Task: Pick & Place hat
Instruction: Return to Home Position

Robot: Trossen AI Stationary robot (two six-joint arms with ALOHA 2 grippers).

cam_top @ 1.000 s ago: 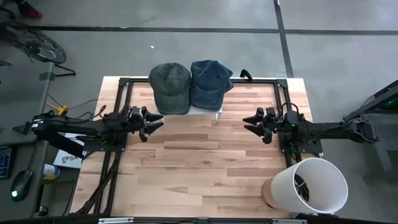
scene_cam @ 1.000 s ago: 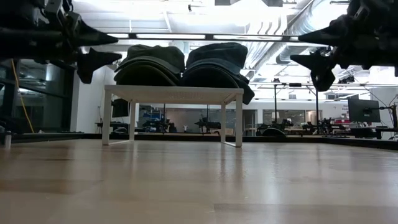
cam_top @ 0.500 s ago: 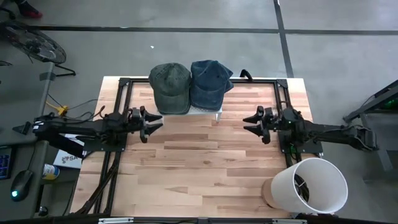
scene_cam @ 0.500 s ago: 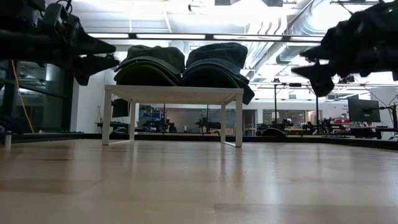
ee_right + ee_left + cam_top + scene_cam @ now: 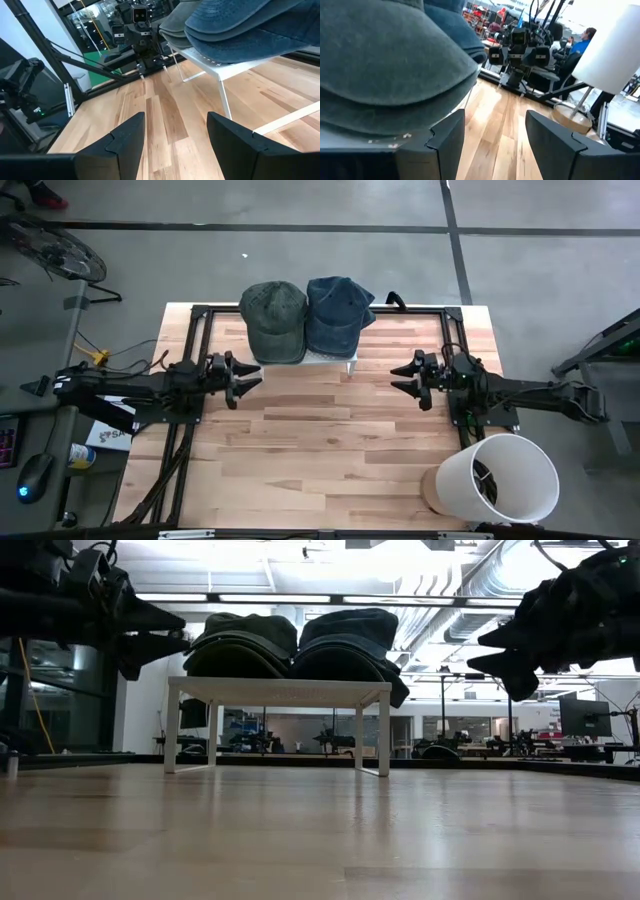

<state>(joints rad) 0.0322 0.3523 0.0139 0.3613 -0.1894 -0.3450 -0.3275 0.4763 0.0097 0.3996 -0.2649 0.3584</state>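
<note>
As I judge it, the placing is done. The gray caps (image 5: 272, 320) and the blue caps (image 5: 338, 313) sit side by side, touching, on the small white shelf (image 5: 335, 357) at the far edge of the table (image 5: 320, 460), and I see no hat lying anywhere else on the wood. All that remains, I think, is parking my arms. My left claw (image 5: 254, 376) hangs above the table just beside the gray caps, on the shelf's near side, with its fingers apart and nothing in them. My right claw (image 5: 399, 379) hangs near the shelf's blue-cap end but apart from it, likewise spread and empty. The two point inward at each other. From above, each colour reads as a single cap, so the high view cannot confirm the stacking. The low view can: it shows layered brims in each pile, the shelf standing on its legs, and both claws up at about cap height. My left wrist view has the gray brim close by one finger. Beyond it are the right arm, the white cylinder (image 5: 615, 45) that the high view places at the table's near right corner, and a person in blue (image 5: 581, 46) in the room behind. My right wrist view looks past the blue brims to the left arm across the table.
</note>
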